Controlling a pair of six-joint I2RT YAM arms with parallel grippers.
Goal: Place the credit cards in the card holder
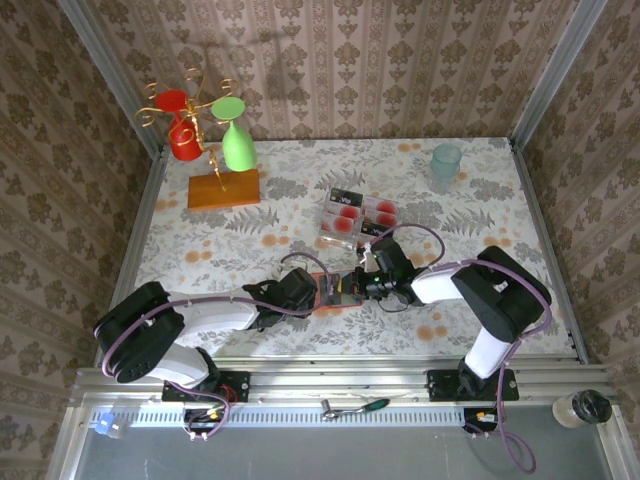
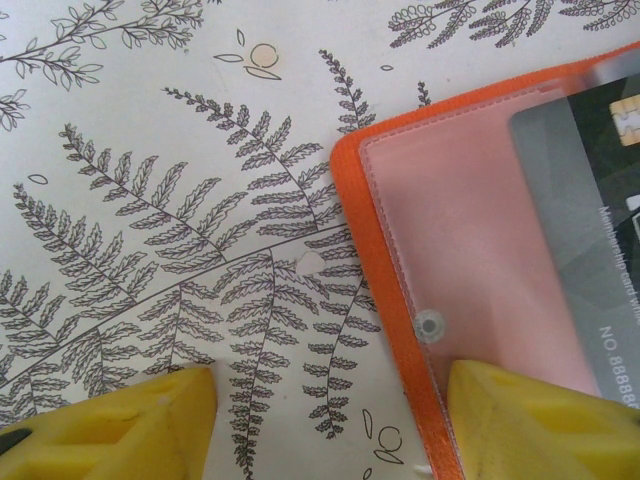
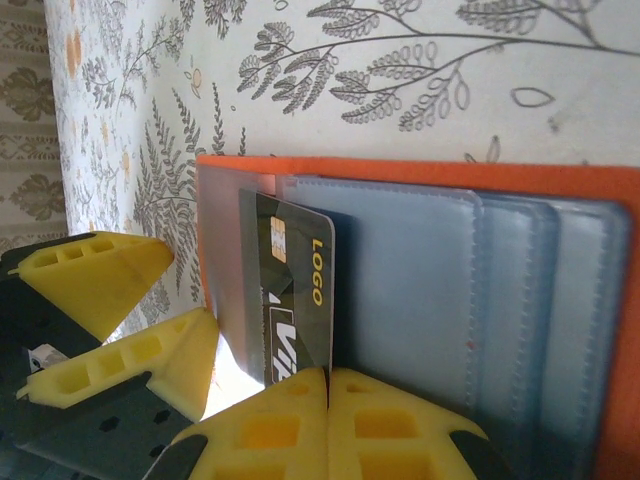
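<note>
The step in hand seems to be the sliding of one card into a pocket. The card holder (image 3: 520,290) lies open and flat on the tabletop (image 1: 480,240), at the near middle, between the two tools. A dark card (image 3: 300,285) with a yellow word on it sits partly inside the clear pocket at the end of the holder. The right tool (image 3: 328,385) has its fingers pressed together, with the tips at the near edge of this card. I cannot tell if it nips the card or only pushes it. The left tool (image 2: 330,385) is spread, with one finger on the orange border of the holder and the other on the bare tabletop beside it. It pinches nothing and, I think, it keeps the holder from sliding. The other credit cards (image 1: 355,215) lie in a small pile further back, well apart from the holder. The next move probably calls for a straight push along the pocket until the card is fully in. The holder must stay pinned, because a slanted push could jam the card.
</note>
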